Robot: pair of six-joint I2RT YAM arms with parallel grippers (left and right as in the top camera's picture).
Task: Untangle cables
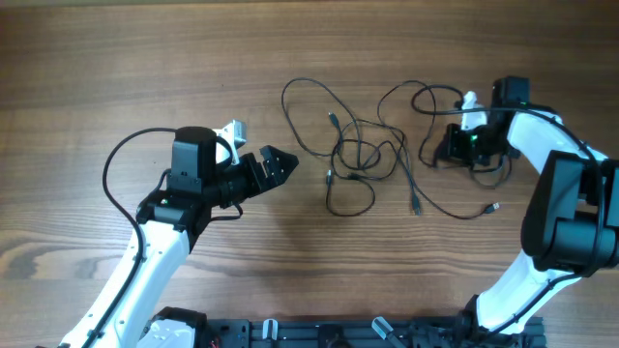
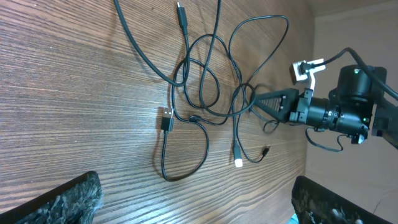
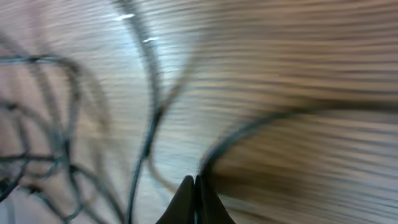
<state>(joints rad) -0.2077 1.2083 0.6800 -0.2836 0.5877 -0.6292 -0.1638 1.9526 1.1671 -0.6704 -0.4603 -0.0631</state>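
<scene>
**Right arm on a strand, left arm open and short of the pile**

The thin black flexible cables (image 1: 346,153) sat bunched in loose loops in the middle of the brown wood-grain table (image 1: 97,68), between the two arms. The right gripper (image 1: 431,149) was at the tangle's right edge, low and pointing left, fingers pressed together. Its wrist view was blurry, but a strand ran straight out of the tips, so I'd say it was pinching that one. The left gripper (image 1: 288,162) hung above the table, tilted downward, aimed right at the bunch but a bit short of it, fingers spread wide. The tangle stretched left-right overall, with some plug ends poking out on the near side. My guess: the right arm was closer, and a pull to the right would open things up.
</scene>
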